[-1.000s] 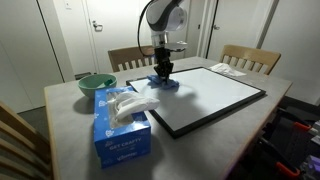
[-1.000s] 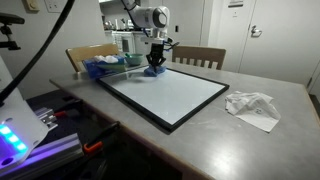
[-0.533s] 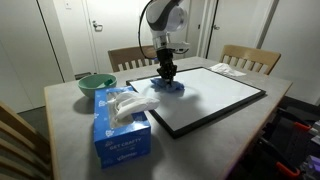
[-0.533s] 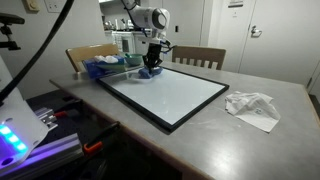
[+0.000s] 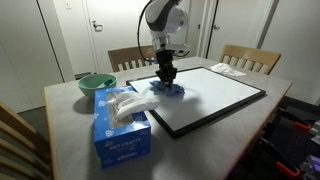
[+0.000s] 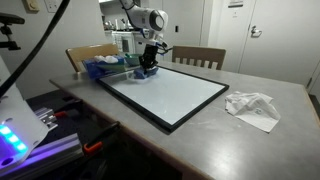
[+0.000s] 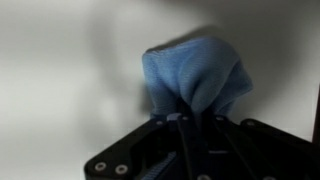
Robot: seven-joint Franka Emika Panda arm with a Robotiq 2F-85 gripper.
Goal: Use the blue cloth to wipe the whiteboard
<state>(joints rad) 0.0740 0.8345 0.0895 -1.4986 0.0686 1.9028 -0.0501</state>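
Observation:
The whiteboard (image 5: 215, 96) lies flat on the table, white with a thin black frame; it also shows in an exterior view (image 6: 170, 95) and fills the wrist view (image 7: 60, 80). My gripper (image 5: 166, 82) is shut on the blue cloth (image 5: 167, 87) and presses it onto the board's surface near one corner. In an exterior view the gripper (image 6: 147, 68) and cloth (image 6: 146, 71) sit at the board's far corner. In the wrist view the bunched blue cloth (image 7: 195, 75) is pinched between my fingers (image 7: 190, 120).
A light-blue tissue box (image 5: 120, 122) stands beside the board, with a green bowl (image 5: 96, 85) behind it. White crumpled papers (image 6: 252, 106) lie on the table past the board. Wooden chairs (image 5: 250, 58) stand at the table's far side.
My gripper has slid the cloth a short way along the board's edge near the corner. Nothing else has moved.

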